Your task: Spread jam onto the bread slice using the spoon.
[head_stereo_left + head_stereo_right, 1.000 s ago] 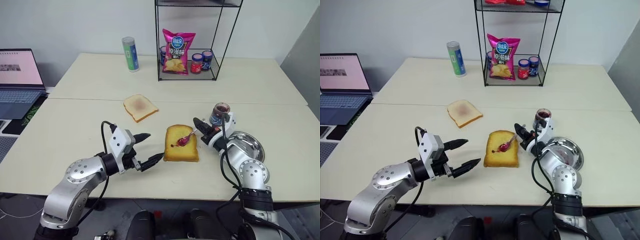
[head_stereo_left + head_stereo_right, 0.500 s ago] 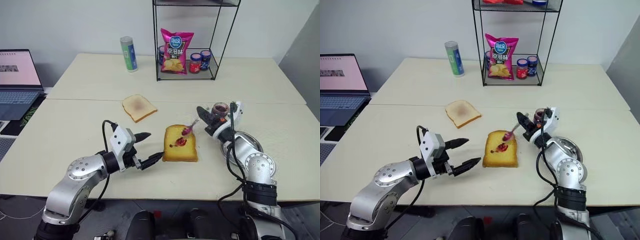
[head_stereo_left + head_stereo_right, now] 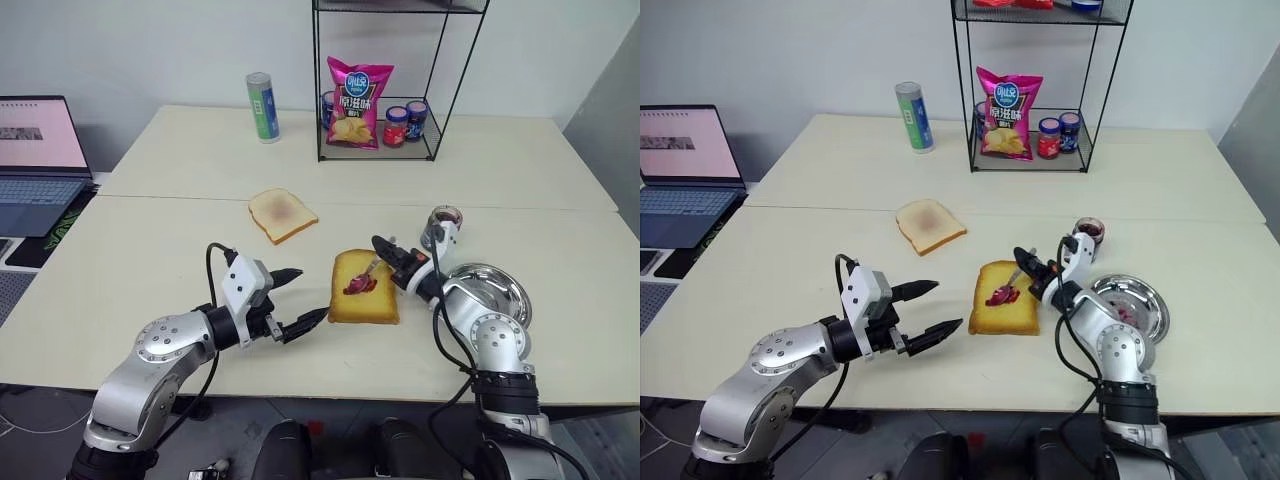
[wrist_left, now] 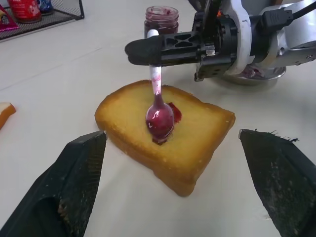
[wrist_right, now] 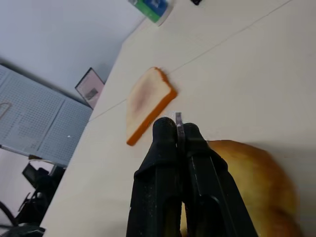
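Cream counter (image 3: 150, 250) carries the bread slice (image 3: 364, 288) near its front centre. I see my right gripper (image 3: 386, 250) with fingers clamped on the spoon (image 4: 159, 111) handle, just right of the slice; the spoon bowl rests on the slice top in a patch of jam (image 4: 174, 111). My left gripper (image 3: 295, 299) sits just left of the slice, fingers spread wide, holding nothing. Behind the right gripper stands an open jam jar (image 3: 441, 223).
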Motion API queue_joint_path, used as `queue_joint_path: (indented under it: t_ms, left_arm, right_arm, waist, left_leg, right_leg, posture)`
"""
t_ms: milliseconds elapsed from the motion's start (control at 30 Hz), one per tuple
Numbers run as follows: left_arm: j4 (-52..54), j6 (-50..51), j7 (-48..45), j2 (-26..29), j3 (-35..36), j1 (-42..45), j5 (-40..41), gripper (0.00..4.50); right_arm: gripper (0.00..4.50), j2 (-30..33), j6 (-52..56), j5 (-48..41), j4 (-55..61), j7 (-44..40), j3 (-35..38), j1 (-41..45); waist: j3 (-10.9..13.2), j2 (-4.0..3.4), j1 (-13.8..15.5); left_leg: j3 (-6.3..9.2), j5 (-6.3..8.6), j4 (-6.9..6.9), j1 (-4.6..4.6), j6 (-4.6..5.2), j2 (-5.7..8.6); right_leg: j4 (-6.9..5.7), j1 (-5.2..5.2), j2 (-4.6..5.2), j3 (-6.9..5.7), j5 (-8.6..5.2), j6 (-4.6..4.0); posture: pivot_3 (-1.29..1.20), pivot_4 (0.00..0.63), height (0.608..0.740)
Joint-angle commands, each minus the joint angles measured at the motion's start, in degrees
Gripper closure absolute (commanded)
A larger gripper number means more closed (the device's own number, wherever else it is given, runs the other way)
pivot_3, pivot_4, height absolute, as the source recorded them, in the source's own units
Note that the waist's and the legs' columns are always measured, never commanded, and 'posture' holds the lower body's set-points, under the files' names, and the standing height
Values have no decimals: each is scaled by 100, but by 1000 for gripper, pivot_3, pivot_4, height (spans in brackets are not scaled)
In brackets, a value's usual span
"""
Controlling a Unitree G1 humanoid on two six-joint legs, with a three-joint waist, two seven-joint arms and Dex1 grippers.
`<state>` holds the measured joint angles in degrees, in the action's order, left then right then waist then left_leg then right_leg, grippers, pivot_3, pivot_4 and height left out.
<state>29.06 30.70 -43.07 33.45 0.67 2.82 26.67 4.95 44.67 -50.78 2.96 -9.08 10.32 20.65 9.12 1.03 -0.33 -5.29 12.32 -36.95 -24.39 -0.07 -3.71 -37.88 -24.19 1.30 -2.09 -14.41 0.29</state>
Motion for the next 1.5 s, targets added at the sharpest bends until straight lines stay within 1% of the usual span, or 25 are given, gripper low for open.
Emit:
queue_joint_path:
  t_ms: [33,200,300,433,533,633,667,733,800,900,967,1033,1100,1167,1300,1500]
  left_arm:
    - [177,-86,-12,41,2,87,27,0]
    - [17,-133,-108,51,-60,242,18,0]
    - [-49,-142,-166,36,-118,336,25,0]
    - [-207,-158,-387,73,-236,630,32,0]
    - [-558,42,-992,266,-452,1567,202,0]
    - [-948,-92,-1435,322,-800,2270,20,0]
    - [-1121,-183,-1546,290,-924,2518,-76,0]
    - [-1630,-442,-1797,33,-1312,3257,-337,0]
    - [-2040,-745,-2070,-270,-1736,3820,-602,0]
    - [-2413,-1062,-2452,-661,-2177,4177,-776,0]
    - [-2693,-1371,-2649,-846,-2433,4260,-974,0]
    - [-3088,-1835,-2784,-992,-2696,4304,-1308,0]
    - [-3369,-2092,-2852,-1156,-2823,4299,-1457,0]
    - [-3581,-2190,-2855,-1338,-2853,4295,-1507,0]
    - [-3982,-2666,-2760,-1537,-2949,4261,-1860,0]
    - [-4013,-2629,-2639,-1762,-2817,4249,-1916,0]
  right_arm:
    - [4475,275,8,43,372,-96,177,-164]
    - [4475,543,74,-103,583,-62,444,-257]
    - [4475,537,166,-329,799,72,596,-185]
    - [4475,313,346,-1254,1245,671,944,230]
    - [4475,556,443,-2114,1814,1275,1293,537]
    - [4475,867,437,-2405,2068,1606,1483,445]
    - [4475,995,423,-2465,2141,1707,1549,390]
    - [4475,1364,325,-2583,2287,1942,1874,189]
    - [4475,1761,240,-2499,2383,2001,2191,-133]
    - [4475,2128,93,-2239,2501,1897,2502,-804]
    - [4475,2173,-76,-1981,2470,1857,2606,-1211]
    - [4475,2079,-302,-1576,2275,1844,2583,-1532]
    - [4475,1957,-496,-1269,2064,1724,2498,-1789]
    - [4475,1846,-646,-1088,1862,1594,2454,-1931]
    - [4475,1736,-872,-768,1407,1205,2365,-2045]
    - [4475,1695,-1060,-518,520,847,2310,-1723]
  waist:
    - [0,0,3]
    - [0,1,12]
    - [0,1,13]
    - [1,2,12]
    - [9,0,10]
    - [7,7,57]
    - [6,7,67]
    - [6,9,77]
    - [7,9,123]
    - [6,8,148]
    - [6,8,124]
    - [5,6,75]
    - [4,5,33]
    - [5,4,24]
    - [5,2,15]
    - [4,3,16]
  left_leg:
    - [1,0,0,1,0,-1]
    - [1,0,-1,1,0,1]
    - [-1,0,-2,2,0,3]
    - [-1,0,0,1,0,1]
    - [0,0,-1,0,0,0]
    - [18,-1,-5,-7,0,6]
    - [16,0,-2,-6,0,6]
    - [9,1,1,-9,1,14]
    - [7,3,-3,-29,5,20]
    - [8,7,0,-40,13,26]
    - [8,8,3,-40,15,24]
    - [8,9,5,-38,16,22]
    - [11,9,4,-36,16,22]
    - [14,9,2,-31,16,21]
    - [14,8,-5,-16,15,18]
    - [9,7,-11,-7,15,18]
  right_leg:
    - [-1,0,0,0,0,0]
    - [-1,1,0,0,-1,0]
    - [-1,2,0,1,0,1]
    - [0,0,-1,2,0,1]
    - [-7,-5,-7,2,0,1]
    - [-9,-1,-18,-15,-1,0]
    - [7,6,-18,-13,0,1]
    - [19,9,-11,-10,-1,7]
    - [27,1,-6,-8,2,17]
    - [62,3,-5,-8,13,27]
    - [73,5,-10,-7,17,21]
    - [75,4,-21,0,16,21]
    - [71,2,-32,-3,8,32]
    - [60,2,-38,-5,8,32]
    - [31,2,-37,4,10,28]
    - [17,7,-25,12,10,28]
  posture:
    - [0,150,740]
    - [0,150,740]
    - [0,150,740]
    - [0,150,740]
    - [0,150,740]
    - [0,150,740]
    - [0,150,740]
    - [0,150,740]
    - [0,150,740]
    - [0,150,740]
    - [0,150,740]
    - [0,150,740]
    - [0,150,740]
    - [0,150,740]
    - [0,150,740]
    - [0,150,740]
